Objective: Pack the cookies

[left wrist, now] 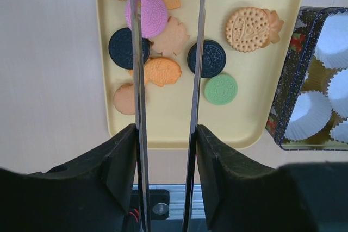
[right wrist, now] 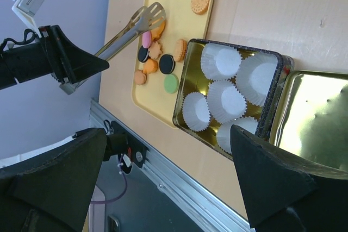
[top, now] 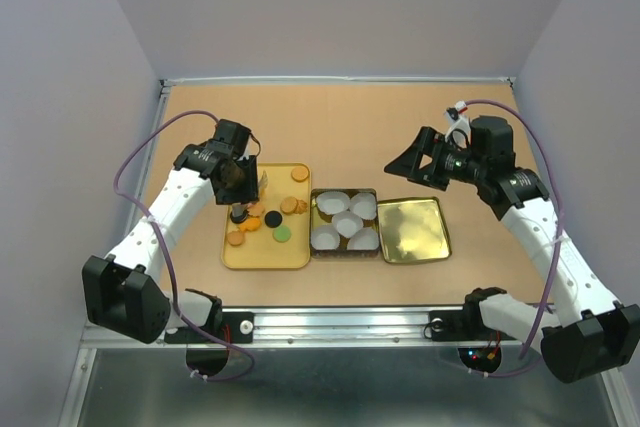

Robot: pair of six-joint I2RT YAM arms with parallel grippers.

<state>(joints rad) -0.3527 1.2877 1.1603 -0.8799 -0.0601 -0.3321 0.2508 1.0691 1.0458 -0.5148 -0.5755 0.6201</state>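
The tongs [right wrist: 133, 28] fill the left gripper's [left wrist: 166, 145] jaws. Between their blades runs a narrow lane, floored by the pink cookie [left wrist: 147, 13] and orange cookies [left wrist: 157, 71]. A black cookie [left wrist: 126, 48] crowds each blade from outside. Right of those jaws rises the tin [left wrist: 283, 96] wall. The right gripper's [right wrist: 168, 134] wide jaws frame free air above the cups [right wrist: 225, 101].

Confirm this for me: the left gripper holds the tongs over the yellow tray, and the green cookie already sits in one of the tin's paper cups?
No. The green cookie lies on the yellow tray, not in a paper cup, as the left wrist view shows. The left gripper does hold the tongs over the tray.
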